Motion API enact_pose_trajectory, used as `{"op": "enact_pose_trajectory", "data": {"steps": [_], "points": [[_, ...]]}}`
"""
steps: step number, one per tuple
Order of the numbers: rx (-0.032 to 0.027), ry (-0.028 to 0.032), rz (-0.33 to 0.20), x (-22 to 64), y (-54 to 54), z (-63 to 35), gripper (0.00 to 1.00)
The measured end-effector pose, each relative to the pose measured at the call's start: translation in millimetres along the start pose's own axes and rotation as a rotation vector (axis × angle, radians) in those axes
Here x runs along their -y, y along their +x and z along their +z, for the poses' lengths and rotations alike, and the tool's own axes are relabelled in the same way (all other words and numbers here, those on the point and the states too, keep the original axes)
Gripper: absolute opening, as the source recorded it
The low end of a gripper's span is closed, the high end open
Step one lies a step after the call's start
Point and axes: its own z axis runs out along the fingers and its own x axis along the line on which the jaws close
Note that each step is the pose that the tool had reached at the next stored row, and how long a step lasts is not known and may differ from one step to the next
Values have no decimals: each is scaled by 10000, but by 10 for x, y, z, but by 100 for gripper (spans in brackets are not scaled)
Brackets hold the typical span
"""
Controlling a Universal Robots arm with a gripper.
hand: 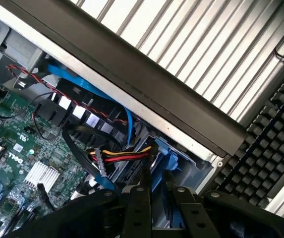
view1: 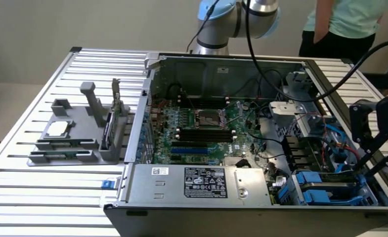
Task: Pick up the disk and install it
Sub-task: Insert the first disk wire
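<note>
Grips the disk by its blue caddy between narrowly set tips of the claw, edge-on. Hangs low in the drive-bay corner of the open computer case. Just beyond the claw, the black case rim; beside it, red-and-yellow cables; farther off, the motherboard. Well away, a grey fixture on the slatted table.

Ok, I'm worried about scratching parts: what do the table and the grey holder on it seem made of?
Table: likely aluminium with a matte silver finish; it is built of ribbed slats with a dull sheen. Holder: probably plastic, flat grey with no shine; its shapes look blocky, moulded or printed.
</note>
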Motion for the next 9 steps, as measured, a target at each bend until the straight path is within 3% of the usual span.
{"op": "enact_pose_trajectory", "data": {"steps": [9], "points": [[-176,171,565,17,-21,26,24]]}}
